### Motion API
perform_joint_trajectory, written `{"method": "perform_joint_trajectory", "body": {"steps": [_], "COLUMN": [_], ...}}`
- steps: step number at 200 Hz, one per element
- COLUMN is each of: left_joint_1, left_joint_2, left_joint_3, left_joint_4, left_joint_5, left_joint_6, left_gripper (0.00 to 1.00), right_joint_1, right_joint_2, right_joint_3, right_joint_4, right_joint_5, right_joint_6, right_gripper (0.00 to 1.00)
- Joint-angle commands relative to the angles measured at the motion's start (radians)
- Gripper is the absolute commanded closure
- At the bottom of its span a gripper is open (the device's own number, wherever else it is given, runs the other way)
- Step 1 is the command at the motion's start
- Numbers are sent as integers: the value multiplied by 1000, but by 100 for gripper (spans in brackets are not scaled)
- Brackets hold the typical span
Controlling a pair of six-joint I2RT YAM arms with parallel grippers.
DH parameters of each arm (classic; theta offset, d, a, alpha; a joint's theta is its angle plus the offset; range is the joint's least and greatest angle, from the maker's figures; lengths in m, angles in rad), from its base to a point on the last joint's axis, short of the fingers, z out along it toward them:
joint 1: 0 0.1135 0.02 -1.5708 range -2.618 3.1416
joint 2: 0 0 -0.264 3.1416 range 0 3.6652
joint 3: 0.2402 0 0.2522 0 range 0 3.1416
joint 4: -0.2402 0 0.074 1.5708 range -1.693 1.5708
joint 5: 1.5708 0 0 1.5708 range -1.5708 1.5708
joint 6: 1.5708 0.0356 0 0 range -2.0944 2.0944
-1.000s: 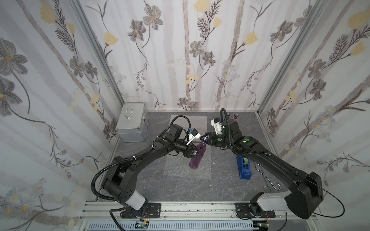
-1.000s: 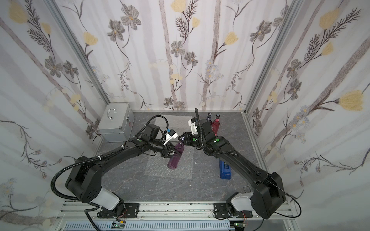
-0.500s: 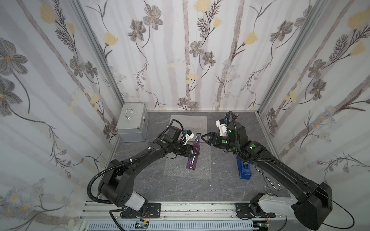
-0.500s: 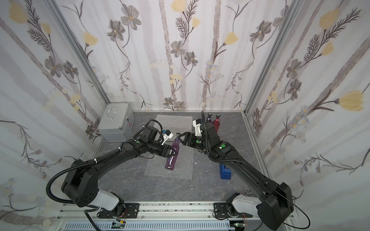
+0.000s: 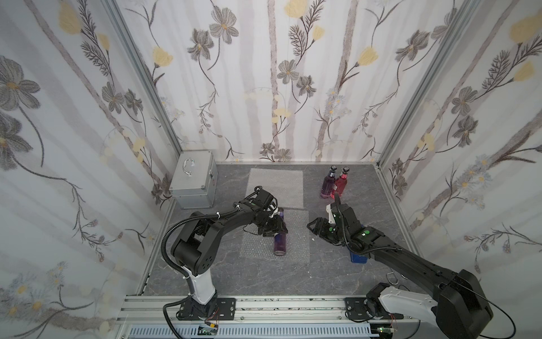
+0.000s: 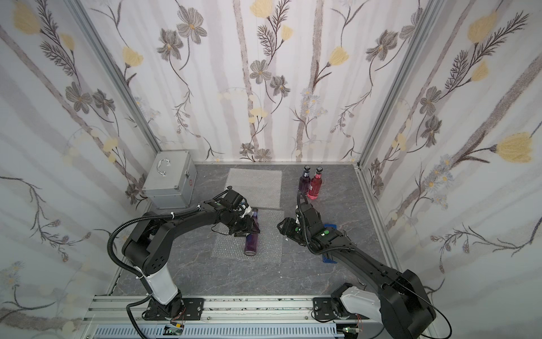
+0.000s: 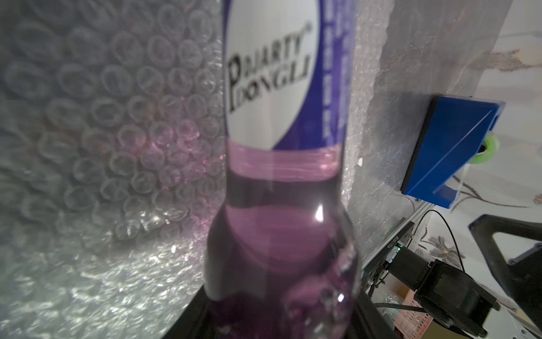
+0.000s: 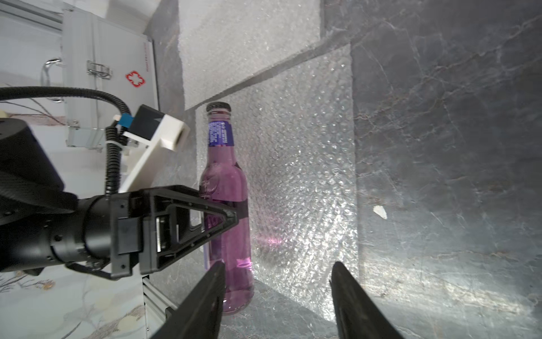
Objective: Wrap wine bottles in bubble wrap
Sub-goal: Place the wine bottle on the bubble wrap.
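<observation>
One bubble wrap sheet [image 5: 296, 234] now carries the purple bottle [image 5: 280, 239], laid flat on it, neck toward the back wall, after hanging in the air a second ago, so rolling can begin. The left gripper [image 5: 275, 227] still clamps its body; the right gripper [image 8: 278, 293] has backed off, jaws apart and empty

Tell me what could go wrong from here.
The purple bottle lies on its side on the bubble wrap, with the left hand straddling it. Once released, it might roll off the sheet. The open right hand may struggle to pinch the sheet's thin, flat edge, or may drag the sheet out from under the bottle.
</observation>
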Motion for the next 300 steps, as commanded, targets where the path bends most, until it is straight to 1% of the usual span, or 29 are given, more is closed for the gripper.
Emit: {"method": "perform_joint_trajectory", "body": {"steps": [1,33,61,92,133,146,148,156,172,195,225,239,276,300], "left_joint_1": [1,7,7,7,8,7,8,5,4,3,1,1,1,1], "left_joint_2": [23,76,111,137,155,157,157,156,158,163,156,154,148,140], "left_joint_3": [32,62,106,131,156,162,163,163,166,171,176,175,171,168], "left_joint_4": [-22,-53,-83,-114,-155,-164,-165,-166,-171,-181,-182,-183,-179,-179], "left_joint_5": [-8,-12,-21,-37,-46,-50,-49,-49,-52,-63,-60,-60,-63,-66], "left_joint_6": [-19,-17,9,23,57,67,67,71,78,77,81,82,82,82], "left_gripper": [94,93,93,92,92,90,89,88,82,62,50,42,31,29], "right_joint_1": [-9,-23,-26,-26,-32,-31,-32,-32,-32,-32,-31,-30,-27,-22], "right_joint_2": [40,104,151,203,247,248,272,287,300,313,315,314,320,321], "right_joint_3": [-14,-48,-67,-67,-69,-66,-66,-66,-69,-73,-73,-72,-69,-70], "right_joint_4": [102,152,180,206,233,243,244,247,256,266,276,280,290,295], "right_joint_5": [4,-25,-57,-85,-95,-107,-108,-111,-115,-120,-126,-128,-138,-137], "right_joint_6": [19,21,24,21,24,24,24,24,26,31,36,39,43,48], "right_gripper": [43,44,46,51,52,52,52,52,52,52,53,53,54,54]}}
